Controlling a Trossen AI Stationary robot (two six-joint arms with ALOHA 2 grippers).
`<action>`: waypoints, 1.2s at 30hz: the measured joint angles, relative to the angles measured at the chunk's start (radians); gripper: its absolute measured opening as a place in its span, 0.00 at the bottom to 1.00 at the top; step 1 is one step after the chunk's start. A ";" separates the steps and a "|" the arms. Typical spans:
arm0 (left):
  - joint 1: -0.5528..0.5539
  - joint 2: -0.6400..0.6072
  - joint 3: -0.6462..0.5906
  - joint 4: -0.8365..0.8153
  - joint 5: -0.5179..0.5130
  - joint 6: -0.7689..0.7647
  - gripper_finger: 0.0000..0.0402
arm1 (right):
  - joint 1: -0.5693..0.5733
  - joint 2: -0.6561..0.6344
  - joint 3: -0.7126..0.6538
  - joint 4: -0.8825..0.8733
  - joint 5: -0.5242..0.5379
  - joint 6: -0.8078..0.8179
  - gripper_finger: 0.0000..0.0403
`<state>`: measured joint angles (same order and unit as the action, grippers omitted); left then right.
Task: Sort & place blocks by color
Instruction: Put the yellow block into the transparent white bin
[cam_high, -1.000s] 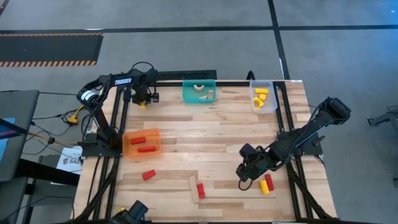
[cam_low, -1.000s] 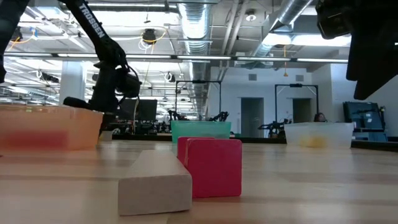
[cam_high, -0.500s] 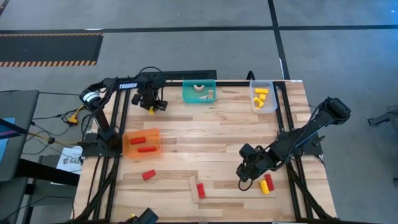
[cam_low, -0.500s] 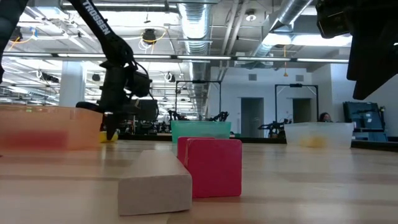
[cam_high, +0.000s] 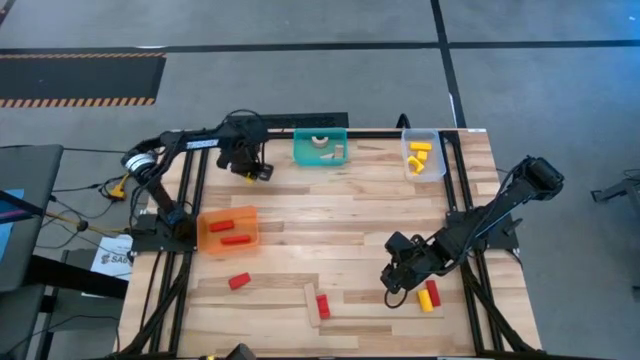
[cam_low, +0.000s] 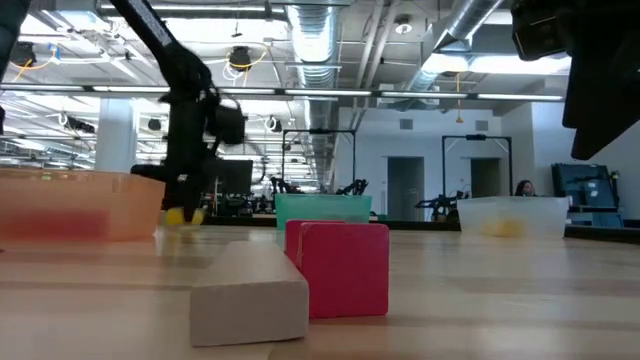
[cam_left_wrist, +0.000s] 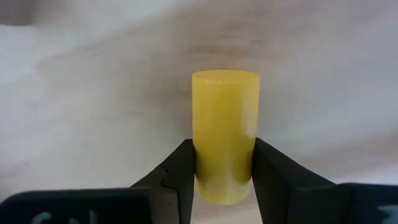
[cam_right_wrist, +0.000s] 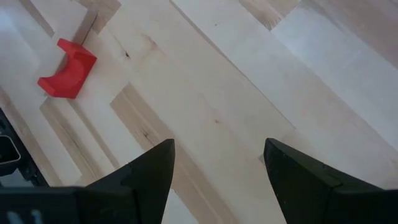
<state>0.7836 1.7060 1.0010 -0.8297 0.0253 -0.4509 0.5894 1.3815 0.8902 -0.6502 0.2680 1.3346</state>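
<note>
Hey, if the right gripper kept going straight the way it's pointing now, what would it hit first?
Probably bare table: the right gripper, open and empty, looks down on plain wood. The red arch block lies off to one side, likely missed.

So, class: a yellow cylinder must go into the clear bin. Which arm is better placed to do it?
Left. Its hand is already shut on the yellow cylinder, near the teal bin. The right hand is open, empty, farther from the clear bin.
</note>
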 joint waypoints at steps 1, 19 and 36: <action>-0.006 -0.029 0.019 -0.005 0.013 0.006 0.25 | 0.001 -0.001 0.000 0.000 0.000 0.000 0.67; -0.401 0.066 0.137 1.162 0.247 -0.379 0.24 | 0.189 -0.238 0.001 0.037 0.280 0.064 0.67; -0.432 0.936 1.306 0.991 0.346 -0.412 0.24 | 0.201 -0.248 0.000 0.096 0.311 0.112 0.67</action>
<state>0.3513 2.6421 2.3074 0.1608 0.3716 -0.8633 0.7902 1.1332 0.8902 -0.5544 0.5793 1.4462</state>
